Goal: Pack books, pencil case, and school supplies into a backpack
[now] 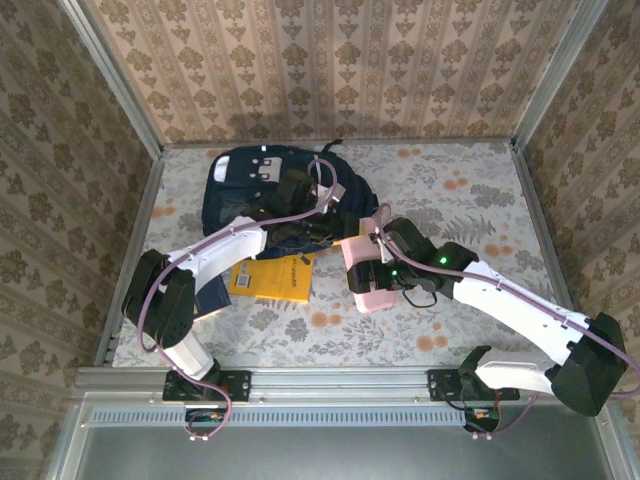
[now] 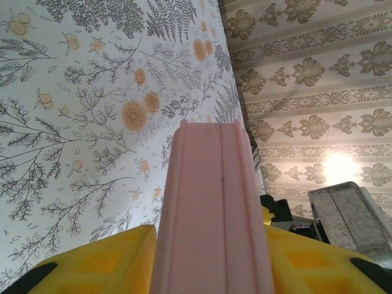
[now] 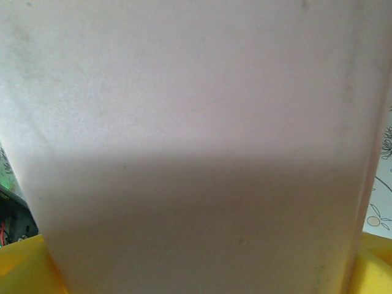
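Item: pink box (image 1: 367, 280), centre of the top view, lower right of the backpack (image 1: 250, 175): left pincer (image 2: 208, 260) clamps its narrow edge, right pincer (image 3: 199, 269) straddles its broad face, grip there impossible to tell; handover likely wants one firm hold before the other lets go.

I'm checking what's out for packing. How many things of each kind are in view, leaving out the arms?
Backpacks: 1, the navy backpack
Books: 2, the yellow book and the navy book
Boxes: 1, the pink box
Total: 4
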Controlling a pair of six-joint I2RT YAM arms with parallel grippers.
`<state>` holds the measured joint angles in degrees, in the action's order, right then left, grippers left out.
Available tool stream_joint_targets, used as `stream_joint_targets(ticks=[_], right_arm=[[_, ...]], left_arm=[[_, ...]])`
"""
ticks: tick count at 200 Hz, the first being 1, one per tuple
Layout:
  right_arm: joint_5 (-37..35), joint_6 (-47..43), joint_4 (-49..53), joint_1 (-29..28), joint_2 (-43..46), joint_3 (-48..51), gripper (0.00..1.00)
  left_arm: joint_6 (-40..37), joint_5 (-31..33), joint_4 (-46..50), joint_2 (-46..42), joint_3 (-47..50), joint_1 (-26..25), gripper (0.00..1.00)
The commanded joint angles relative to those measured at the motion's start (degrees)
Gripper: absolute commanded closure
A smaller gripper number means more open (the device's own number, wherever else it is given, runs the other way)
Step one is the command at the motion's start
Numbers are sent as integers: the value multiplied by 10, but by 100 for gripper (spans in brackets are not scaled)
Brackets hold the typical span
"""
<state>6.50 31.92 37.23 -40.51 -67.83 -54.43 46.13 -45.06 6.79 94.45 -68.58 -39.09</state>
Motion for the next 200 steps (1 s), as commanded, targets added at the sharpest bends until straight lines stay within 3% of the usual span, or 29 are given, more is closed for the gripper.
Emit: stream_joint_targets(ticks=[1, 62, 83, 107, 138, 200], right_arm=[[-16, 16, -19, 13, 26, 14, 4], [15, 50, -78, 61, 113, 65, 0], [60, 82, -113, 100, 149, 84, 0], [130, 155, -178, 157, 174, 120, 0], [172, 255, -287, 191, 180, 163, 0], [160, 454, -502, 206, 168, 246, 0]], left_arm=[[19, -7, -19, -13, -2, 1, 59], [53, -19, -56, -40, 8, 35, 66], [50, -12, -48, -52, 12, 62, 65], [84, 0, -87, -73, 32, 99, 66], [131, 25, -140, -88, 34, 118, 66], [235, 60, -259, -102, 47, 125, 66]])
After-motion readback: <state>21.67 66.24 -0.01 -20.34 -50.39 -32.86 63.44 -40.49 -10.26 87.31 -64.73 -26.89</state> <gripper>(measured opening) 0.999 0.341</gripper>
